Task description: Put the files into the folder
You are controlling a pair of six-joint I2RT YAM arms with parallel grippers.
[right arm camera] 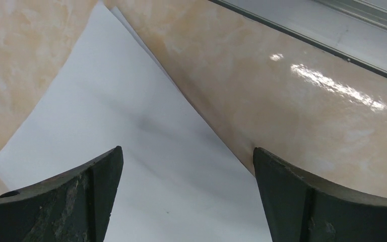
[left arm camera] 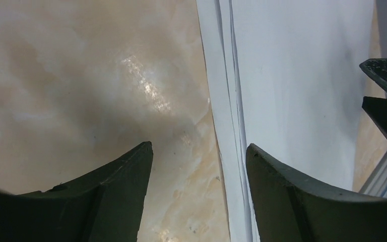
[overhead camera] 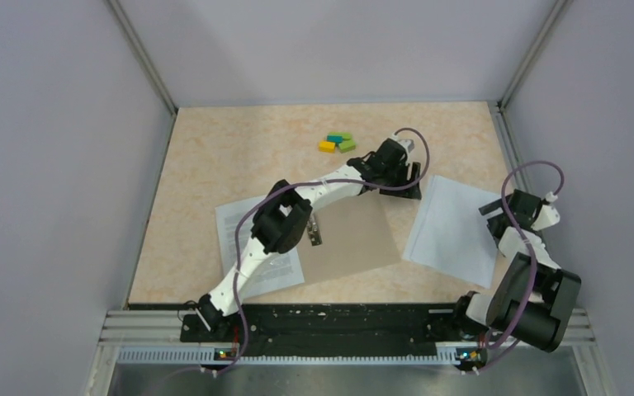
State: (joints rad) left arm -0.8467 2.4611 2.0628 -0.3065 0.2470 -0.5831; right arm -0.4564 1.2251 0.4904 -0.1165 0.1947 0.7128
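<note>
Straddling one edge of files (left arm camera: 292, 101), left fingers (left arm camera: 106, 201) spread, empty, right fingers (right arm camera: 75, 201) likewise above them.

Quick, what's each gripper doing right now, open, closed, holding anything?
Left gripper: open, holding nothing, over the edge of the white sheets.
Right gripper: open, holding nothing, above the same sheets.
</note>
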